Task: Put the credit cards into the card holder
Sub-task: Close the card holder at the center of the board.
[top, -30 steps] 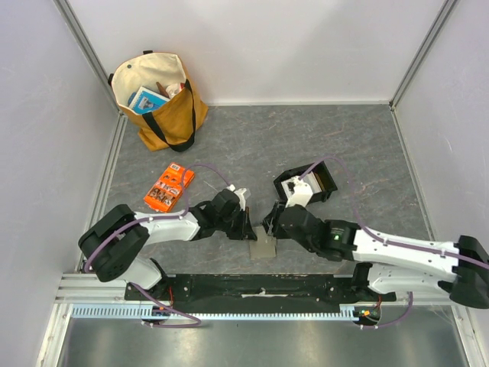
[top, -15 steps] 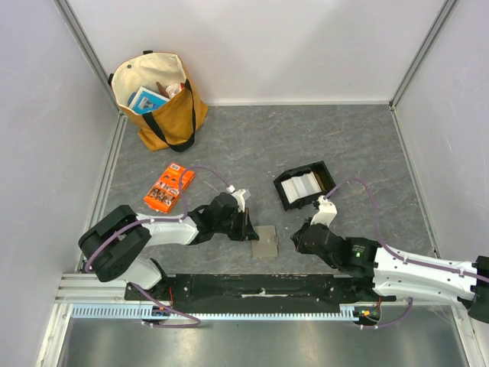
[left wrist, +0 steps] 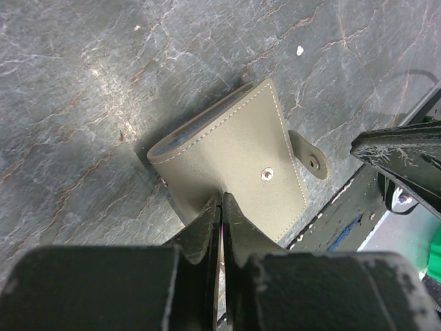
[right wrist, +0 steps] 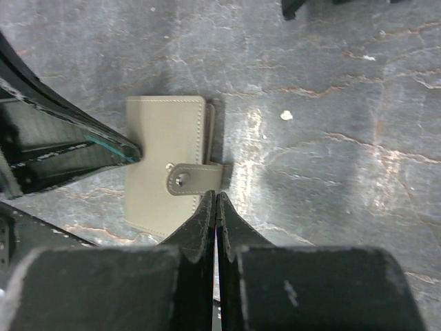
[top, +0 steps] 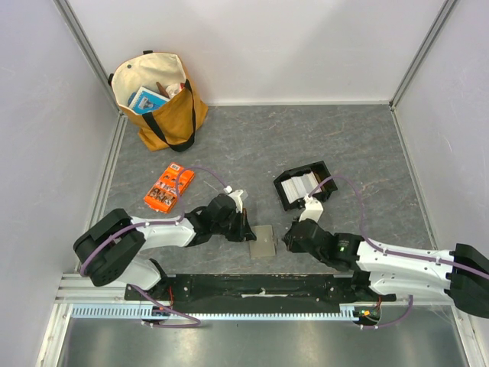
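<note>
Grey marbled tabletop, walled: we find the card holder by the near rail, hemmed between left gripper and right gripper, both closed tight at its edges. Credit cards lie in a black tray beyond.

A small, flat, olive-grey folding card holder lies on the grey stone-look table. The black left gripper sits right at the card holder's left side. The black right gripper sits just beside its right side. Behind the card holder and a little to the right is a black open plastic tray with a stack of pale credit cards in it. To the card holder's left and a bit further back lies an orange printed packet. Far behind the card holder, to the left, stands a tan and cream cloth bag.
</note>
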